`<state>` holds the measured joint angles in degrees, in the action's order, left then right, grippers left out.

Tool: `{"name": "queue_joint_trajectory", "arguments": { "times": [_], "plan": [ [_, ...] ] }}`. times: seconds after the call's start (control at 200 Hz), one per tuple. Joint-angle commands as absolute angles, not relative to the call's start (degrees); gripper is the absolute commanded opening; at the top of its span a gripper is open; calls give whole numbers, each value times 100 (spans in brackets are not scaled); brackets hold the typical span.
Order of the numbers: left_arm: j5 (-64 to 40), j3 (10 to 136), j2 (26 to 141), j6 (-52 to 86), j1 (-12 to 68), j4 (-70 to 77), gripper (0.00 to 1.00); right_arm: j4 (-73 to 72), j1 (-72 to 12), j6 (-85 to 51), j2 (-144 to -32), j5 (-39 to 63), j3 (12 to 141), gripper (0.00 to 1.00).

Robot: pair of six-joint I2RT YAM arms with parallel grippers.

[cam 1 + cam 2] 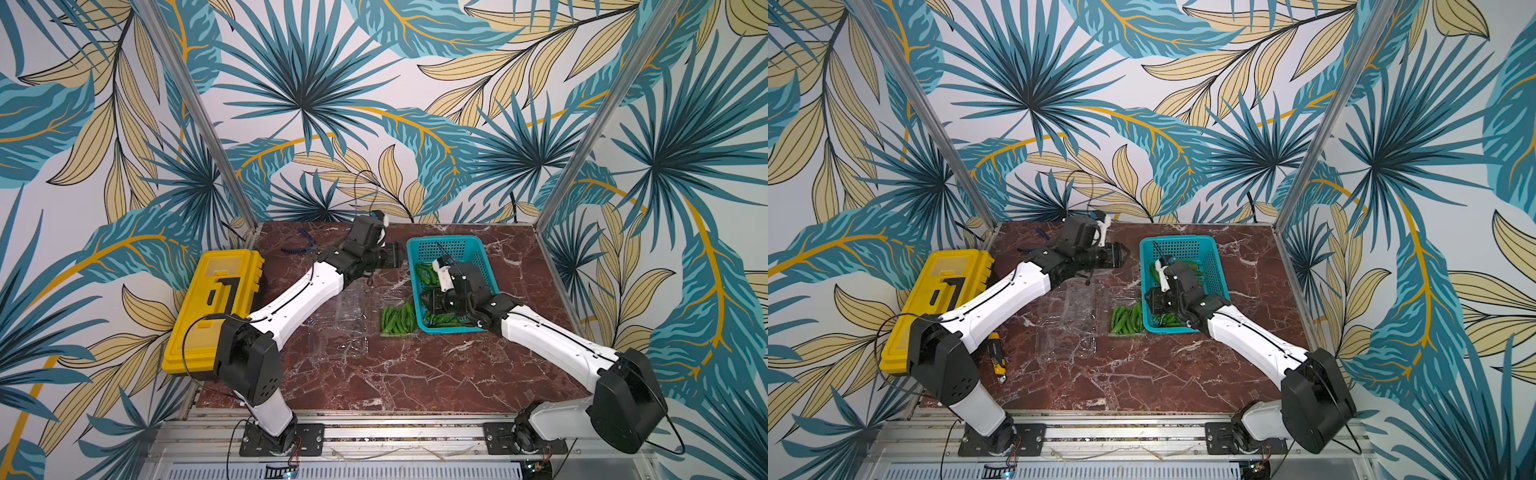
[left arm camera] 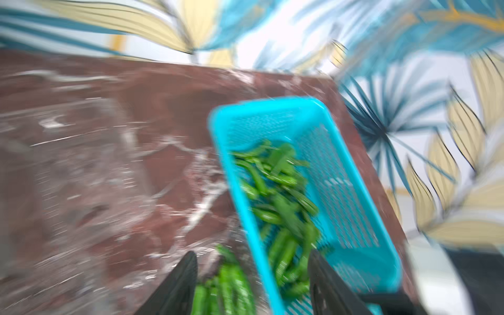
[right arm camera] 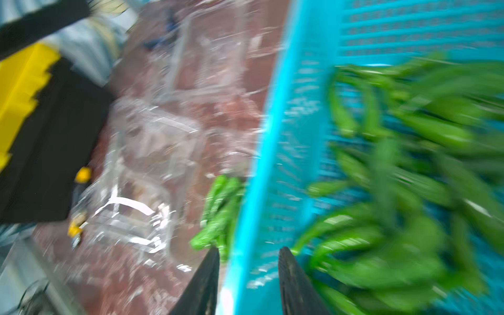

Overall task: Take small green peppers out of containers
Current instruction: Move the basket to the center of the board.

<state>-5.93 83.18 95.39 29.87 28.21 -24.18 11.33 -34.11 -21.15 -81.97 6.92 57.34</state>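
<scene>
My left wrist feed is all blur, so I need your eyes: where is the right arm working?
Observer: The right gripper has its jaws astride the teal basket's wall beside the pepper pile, one inside the basket and one outside.
Operator: Which containers are already emptied?
Observer: Two empty clear containers lie between that pile and the yellow toolbox.
</scene>
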Motion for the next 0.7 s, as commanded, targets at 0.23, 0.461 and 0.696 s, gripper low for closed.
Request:
{"name": "queue_joint_trajectory", "arguments": {
  "times": [0.23,0.461,0.696],
  "plan": [
    [-648,7321,9789,3770,2302,-2355,65,2365,-4068,-1627,-10189,1498,6955,40],
    [-702,7373,9844,3729,2311,-2351,65,2972,-4113,-1707,-10850,1093,7565,40],
    [-693,7396,9835,3663,2372,-2354,65,3153,-4140,-1800,-11035,926,7733,40]
  ]
}}
